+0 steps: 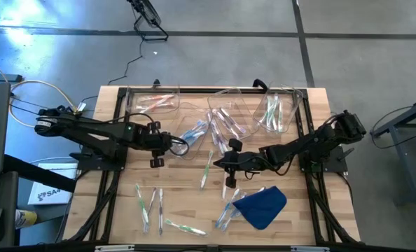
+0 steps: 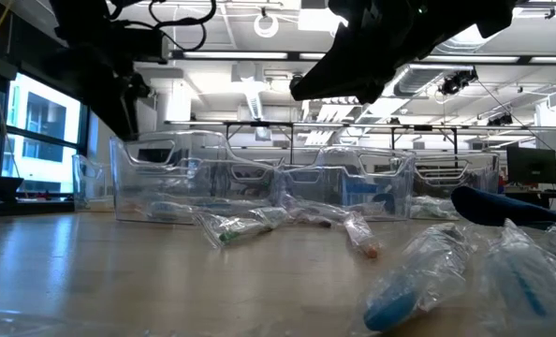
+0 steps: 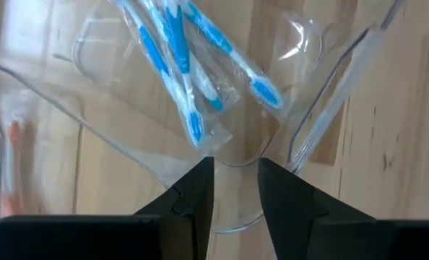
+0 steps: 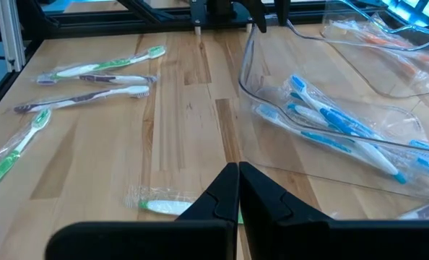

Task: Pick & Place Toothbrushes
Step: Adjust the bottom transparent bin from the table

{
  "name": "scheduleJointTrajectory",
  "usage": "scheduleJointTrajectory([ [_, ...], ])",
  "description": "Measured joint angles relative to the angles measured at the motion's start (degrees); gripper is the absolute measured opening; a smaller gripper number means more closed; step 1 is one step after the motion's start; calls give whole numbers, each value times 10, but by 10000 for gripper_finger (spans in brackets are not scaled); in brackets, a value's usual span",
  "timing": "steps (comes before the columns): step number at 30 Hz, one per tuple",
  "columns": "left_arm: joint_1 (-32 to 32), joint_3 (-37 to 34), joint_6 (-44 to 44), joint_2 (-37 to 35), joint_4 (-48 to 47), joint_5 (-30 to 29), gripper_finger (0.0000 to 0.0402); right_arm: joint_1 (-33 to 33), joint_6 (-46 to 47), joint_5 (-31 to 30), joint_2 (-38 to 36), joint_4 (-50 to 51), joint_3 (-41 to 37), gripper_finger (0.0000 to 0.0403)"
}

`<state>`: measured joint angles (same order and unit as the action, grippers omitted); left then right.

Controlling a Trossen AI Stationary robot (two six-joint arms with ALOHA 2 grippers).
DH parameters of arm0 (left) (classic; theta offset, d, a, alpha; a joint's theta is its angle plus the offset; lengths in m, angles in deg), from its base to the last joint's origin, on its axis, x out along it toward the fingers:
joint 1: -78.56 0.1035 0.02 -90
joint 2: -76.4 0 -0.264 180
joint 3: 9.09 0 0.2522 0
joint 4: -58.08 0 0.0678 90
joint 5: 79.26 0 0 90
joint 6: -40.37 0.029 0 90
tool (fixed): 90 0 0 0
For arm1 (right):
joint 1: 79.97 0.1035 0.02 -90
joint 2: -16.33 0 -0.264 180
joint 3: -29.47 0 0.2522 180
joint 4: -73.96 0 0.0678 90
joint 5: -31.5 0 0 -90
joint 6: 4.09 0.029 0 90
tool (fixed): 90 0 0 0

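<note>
Desk [image 1: 124, 210]: pale wooden slats, dark frame rails along both sides.

Clear bins [image 1: 230, 112]: four in a row along the far edge. Leftmost holds pink-accented brushes lying crosswise; next bin [image 3: 128, 115] holds blue toothbrushes in wrappers [image 3: 172, 50], long axes roughly parallel; third holds purple-tinted brushes lying aslant; rightmost holds green-tinted brushes [image 1: 274, 112], long axes running near-to-far.

Left arm: reaches in from the left edge, left pincer [image 1: 183, 145] at the rim of the blue-brush bin; fingers [image 3: 193, 198] parted with a narrow gap, the clear rim between them, no brush gripped.

Right arm: reaches in from the right edge, right pincer [image 1: 220, 162] high over the desk's centre; fingers [image 4: 261, 195] pressed together, nothing seen held.

Blue cloth [image 1: 260, 206]: smooth, near front right, wrapped brushes touching its left side.

Loose toothbrushes [image 1: 152, 203]: front left, two green-and-white and two purple-and-white, most with long axes near-to-far, one [image 1: 183, 227] lying crosswise by the front edge. One green brush in wrapper [image 1: 206, 171], centre, just beside the right pincer, long axis near-to-far, slightly tilted; same brush partly hidden under the fingers in the right wrist view [image 4: 160, 206].
</note>
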<state>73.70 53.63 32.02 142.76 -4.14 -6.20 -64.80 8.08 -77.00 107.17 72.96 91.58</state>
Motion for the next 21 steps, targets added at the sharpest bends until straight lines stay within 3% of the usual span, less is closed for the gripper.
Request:
scheduleJointTrajectory([
  [9, 0, 0, -73, 0, -111, 59, 106, 2, 0, 0, 0, 0, 0, 4],
  [15, 0, 0, -122, 0, -169, 66, 106, 2, 0, 0, 0, 0, 0, 4],
  [21, 0, 5, -110, -5, -159, 62, 106, 2, 0, 0, 0, 0, 0, 4],
])
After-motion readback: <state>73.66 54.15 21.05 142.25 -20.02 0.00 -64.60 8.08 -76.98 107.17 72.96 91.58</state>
